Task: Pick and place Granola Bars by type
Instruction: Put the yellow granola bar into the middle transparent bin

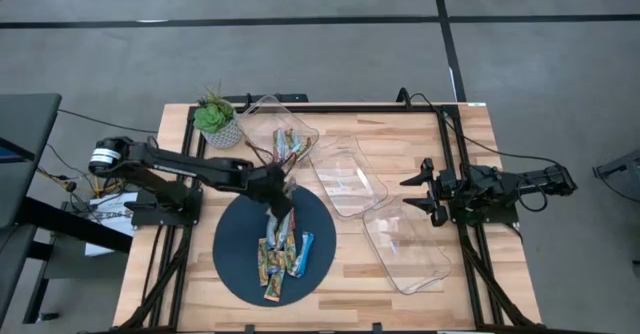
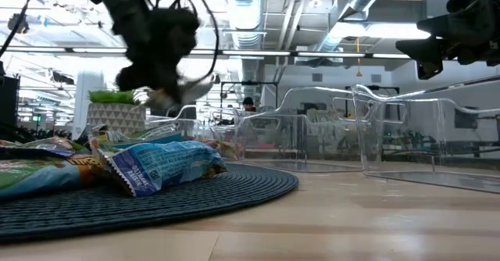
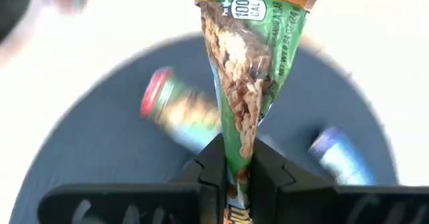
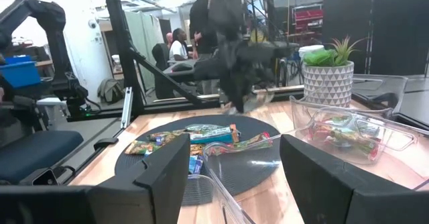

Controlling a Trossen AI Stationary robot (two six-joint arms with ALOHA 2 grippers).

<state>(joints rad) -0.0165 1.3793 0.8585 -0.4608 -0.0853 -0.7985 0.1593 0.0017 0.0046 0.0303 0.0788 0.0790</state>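
Note:
My left gripper (image 1: 282,200) hovers over the round dark mat (image 1: 235,242), shut on a green and orange granola bar (image 3: 251,70). Several more bars (image 1: 282,250) lie in a loose pile on the mat, among them a blue one (image 2: 160,166). Other bars (image 1: 290,144) lie in the clear tray nearest the plant. My right gripper (image 1: 414,195) waits open at the table's right side, beside the two other clear trays. In the right wrist view the left arm (image 4: 234,49) hangs over the mat. My left gripper pinches the bar between its two fingers at one end of the wrapper (image 3: 238,158). The fingers (image 3: 213,162) come from above, pointing down at the mat. The bar runs on past the fingertips along their length and is lifted clear of the mat and the pile.
Three clear trays stand in a slanting row: one at the far left (image 1: 268,114), a middle one (image 1: 348,177) and a near right one (image 1: 405,242). A potted plant (image 1: 215,117) stands at the far left corner. Bare wood lies near the right front edge.

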